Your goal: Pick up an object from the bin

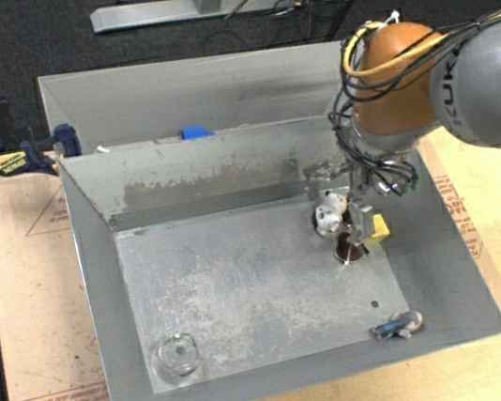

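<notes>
Three small things sit bunched on the right-hand side of the grey metal bin (247, 291), and that is exactly where the arm is working. It reaches in from the right, its rounded orange cover (396, 75) and a loop of cables riding high above the far right corner. Below that, the claw (352, 237) points down at the bin floor, right in the middle of the little group.

On the claw's left, touching or just beside it, is a small white lump (328, 220). On its right, just beside it, lies a small yellow block (378, 227). Right at its tip sits a small dark reddish-brown piece (346, 251), the closest of the three. Is the claw clamped on that piece or only resting over it? I cannot tell from this angle, nor can I tell whether it stands wide or narrow.

Away from the action, a clear round glass-like cup (176, 355) sits in the near left corner, well apart from everything else. Along the near edge on the right, a small blue-and-grey object (397, 324) lies on the floor, some way below the claw and clear of it.
</notes>
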